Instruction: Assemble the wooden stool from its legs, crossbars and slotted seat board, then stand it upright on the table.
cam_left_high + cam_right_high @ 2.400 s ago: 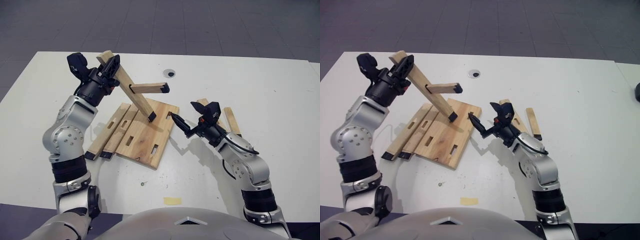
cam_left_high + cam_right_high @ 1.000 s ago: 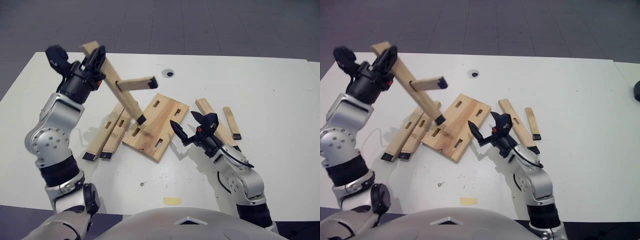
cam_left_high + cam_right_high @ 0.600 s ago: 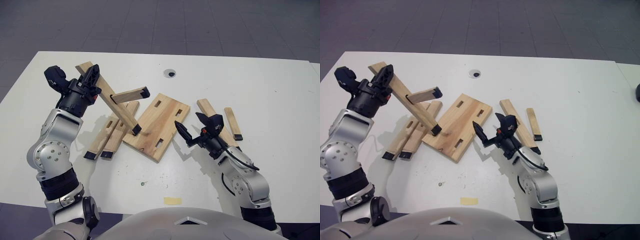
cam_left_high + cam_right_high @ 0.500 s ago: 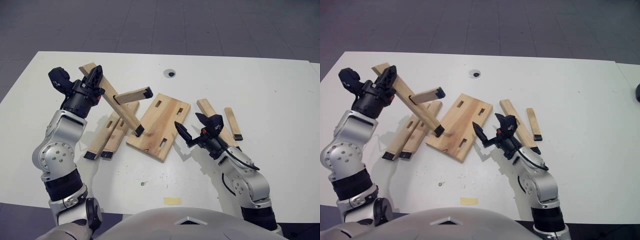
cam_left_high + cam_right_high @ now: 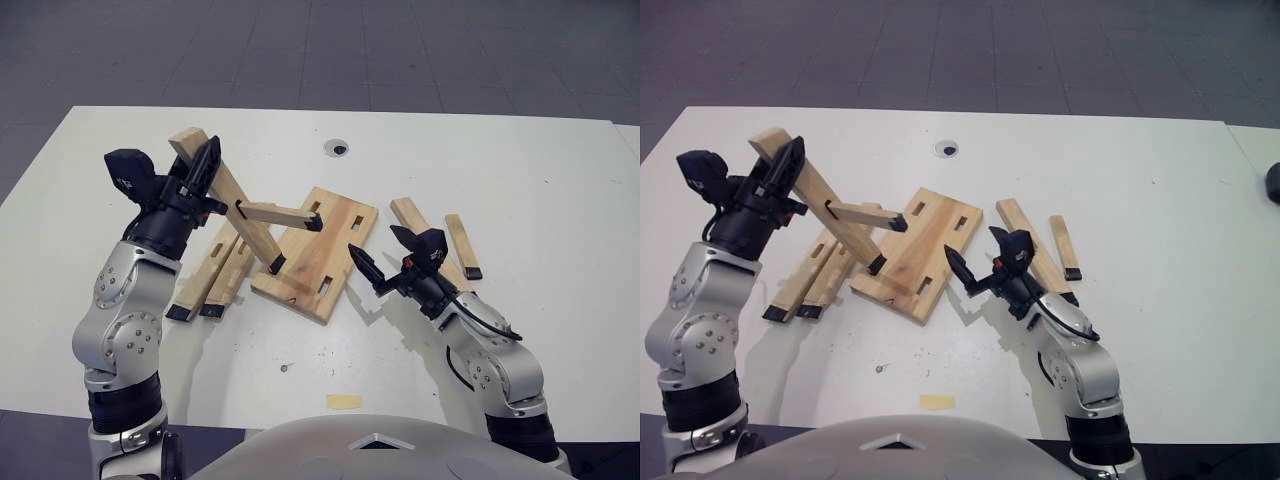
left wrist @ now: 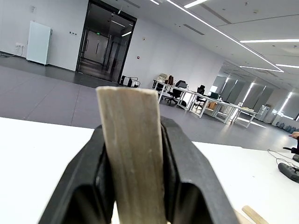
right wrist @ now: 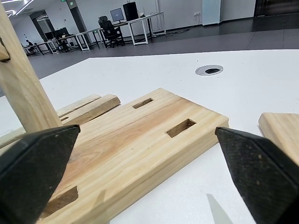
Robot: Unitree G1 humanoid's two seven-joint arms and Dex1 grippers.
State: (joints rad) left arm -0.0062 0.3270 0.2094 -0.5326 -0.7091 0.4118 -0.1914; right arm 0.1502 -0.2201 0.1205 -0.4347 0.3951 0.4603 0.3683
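Note:
My left gripper (image 5: pixel 203 172) is shut on the upper part of a wooden leg (image 5: pixel 238 208) that carries one crossbar (image 5: pixel 280 214). The leg slants down, and its black foot rests at the left edge of the slotted seat board (image 5: pixel 318 256), which lies flat on the table. In the left wrist view the leg (image 6: pixel 133 154) stands between both fingers. Two more legs (image 5: pixel 214 270) lie side by side left of the board. My right gripper (image 5: pixel 374 243) is open just right of the board, low over the table, facing the board's edge (image 7: pixel 140 135). A third leg (image 5: pixel 418 222) and a short crossbar (image 5: pixel 463 245) lie behind it.
A round cable hole (image 5: pixel 340 149) sits in the white table (image 5: pixel 560 190) behind the board. A yellow tape scrap (image 5: pixel 345 402) and a small dark speck (image 5: pixel 285 368) lie near the front edge. The table's far right and back are bare.
The left arm has turned and lowered the leg, so the crossbar now points toward the board. Since the earliest frames the board has slid and rotated. The right gripper has kept still lately.

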